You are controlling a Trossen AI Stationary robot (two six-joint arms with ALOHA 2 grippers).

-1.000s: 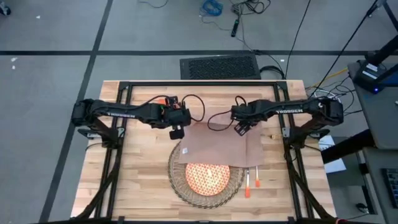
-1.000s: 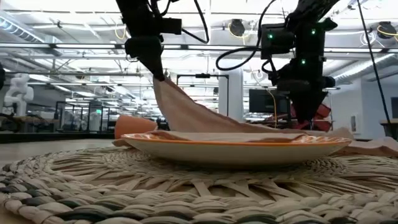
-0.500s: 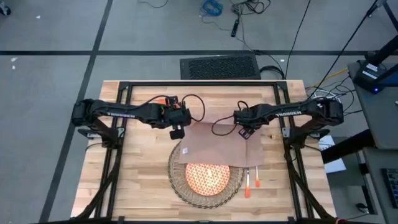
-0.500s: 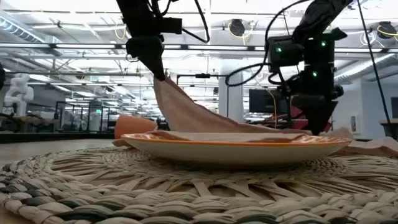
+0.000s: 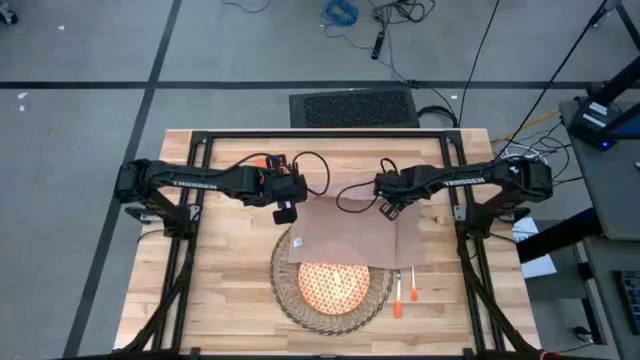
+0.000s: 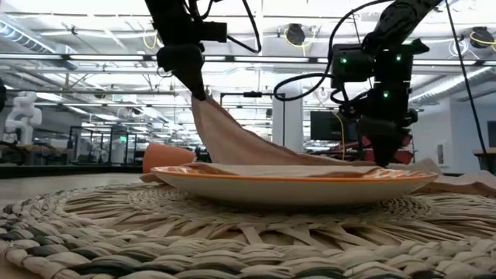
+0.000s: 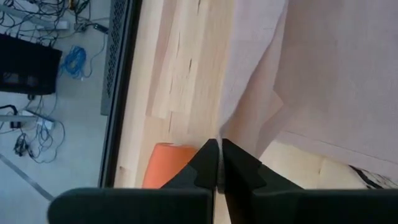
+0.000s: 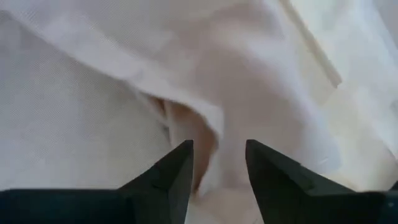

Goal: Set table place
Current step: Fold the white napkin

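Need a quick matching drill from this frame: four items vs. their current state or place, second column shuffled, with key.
Column 1:
1. left gripper
2. right gripper
3. plate
4. cutlery

Column 2:
A. open, just above the napkin's far right part
B. on the woven placemat, far half covered by cloth
C. shut on a lifted napkin corner
D. orange handles showing past the napkin's near edge, right of the placemat

Pairs: 1-C, 2-A, 3-B, 4-D

High view: overhead, straight down on table (image 5: pixel 210 310).
Low view: tabletop level, close to plate (image 6: pixel 294 184).
Shared: napkin (image 5: pixel 350 232).
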